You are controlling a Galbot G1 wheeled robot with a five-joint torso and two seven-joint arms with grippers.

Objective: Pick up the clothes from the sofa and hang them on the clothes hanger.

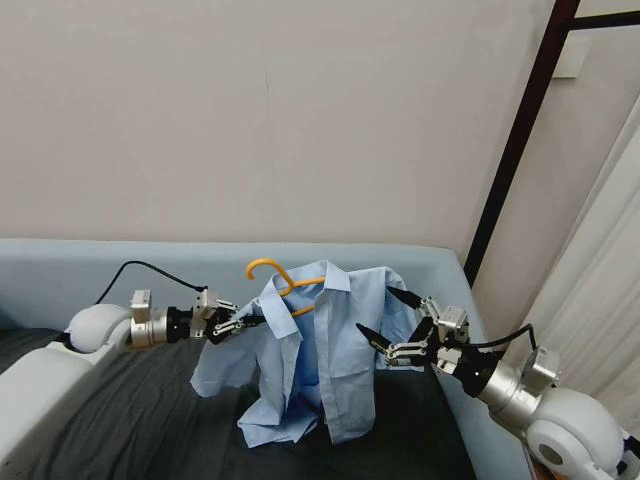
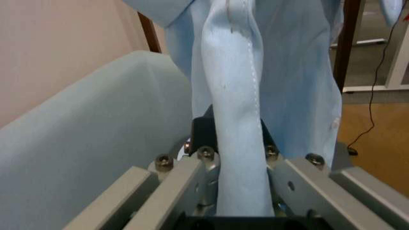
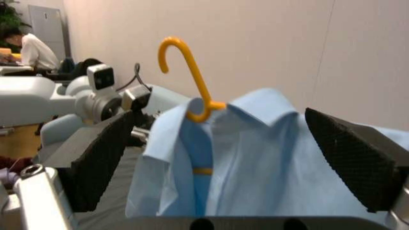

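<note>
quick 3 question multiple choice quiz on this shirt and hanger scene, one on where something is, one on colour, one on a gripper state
1. Where does the hanger hook come out?
A) a sleeve cuff
B) the collar of the shirt
C) the hem

2. What colour is the hanger?
A) yellow
B) red
C) black

3. How is the right gripper?
A) shut on the hanger
B) shut on the shirt
C) open

Answers: B, the hook rises above the collar. A, it is plainly yellow. C, its pads stand wide apart beside the shirt, while the left gripper is shut on the shirt's shoulder fabric.
</note>
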